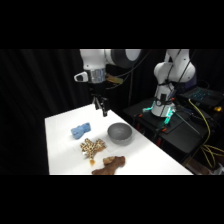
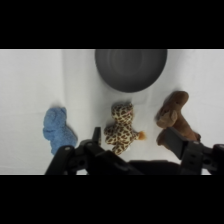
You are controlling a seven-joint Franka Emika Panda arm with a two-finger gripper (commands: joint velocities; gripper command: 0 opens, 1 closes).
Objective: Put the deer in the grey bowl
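The deer [image 1: 110, 165] [image 2: 175, 117], a dark-brown plush, lies near the table's front edge. The grey bowl [image 1: 119, 133] [image 2: 131, 69] stands behind it and holds nothing. My gripper [image 1: 101, 106] [image 2: 132, 135] hangs well above the table, in front and left of the bowl. It is open and nothing sits between its fingers. In the wrist view the deer shows beside the right finger [image 2: 172, 140] and the bowl at the top.
A tan plush with dark spots [image 1: 92, 147] [image 2: 121, 129] lies between the deer and a small blue toy [image 1: 80, 130] [image 2: 57, 129]. The arm's base [image 1: 167, 95] and cables stand on a dark stand to the right of the table.
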